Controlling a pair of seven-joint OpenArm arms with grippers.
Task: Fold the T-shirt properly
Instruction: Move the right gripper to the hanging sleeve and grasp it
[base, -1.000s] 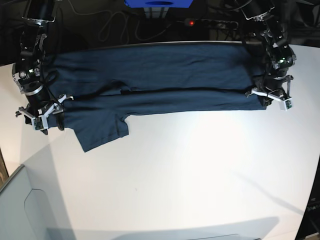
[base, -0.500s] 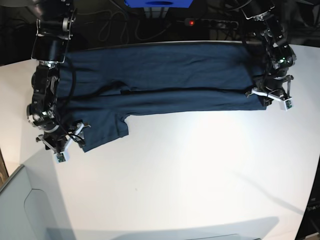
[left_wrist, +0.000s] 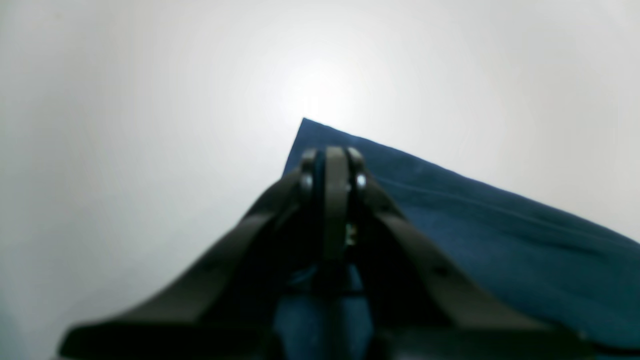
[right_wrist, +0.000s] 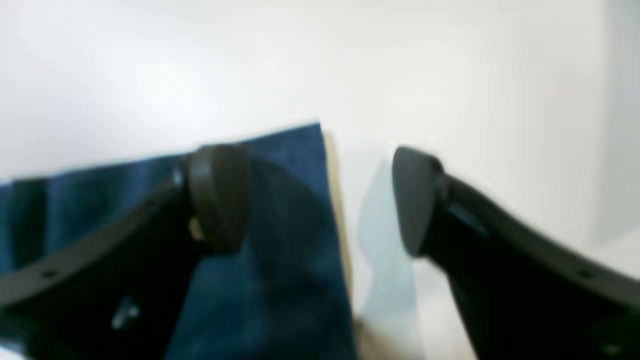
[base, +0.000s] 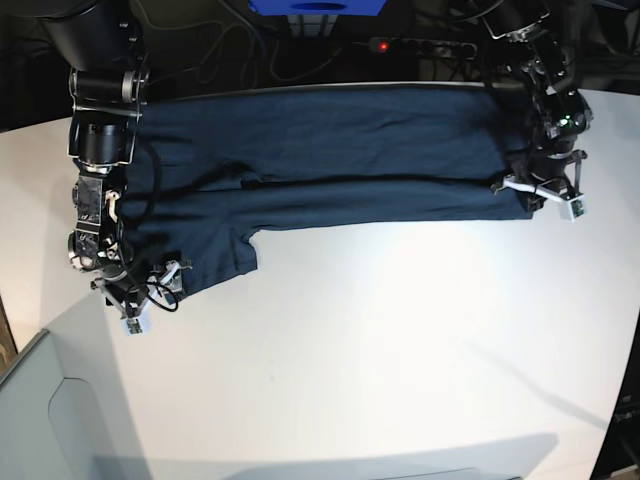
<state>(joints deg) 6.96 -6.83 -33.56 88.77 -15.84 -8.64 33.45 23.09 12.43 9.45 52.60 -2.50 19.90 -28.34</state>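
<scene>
The dark navy T-shirt (base: 320, 150) lies spread sideways across the far part of the white table (base: 400, 330), folded lengthwise, with one sleeve (base: 205, 262) sticking out toward the front left. My left gripper (base: 535, 192) is shut on the shirt's near right corner; in the left wrist view the fabric corner (left_wrist: 320, 137) pokes out past the closed fingertips (left_wrist: 336, 165). My right gripper (base: 142, 292) is open at the sleeve's outer corner. In the right wrist view one finger (right_wrist: 220, 195) is over the blue cloth (right_wrist: 280, 225) and the other (right_wrist: 415, 200) is over bare table.
A blue box (base: 318, 6), a power strip with a red light (base: 382, 45) and cables sit behind the table's far edge. A grey panel (base: 50, 420) fills the near left corner.
My right arm moved down the shirt's left side toward the front, to the sleeve corner, and its jaws opened wider. The left arm and the shirt stayed put.
</scene>
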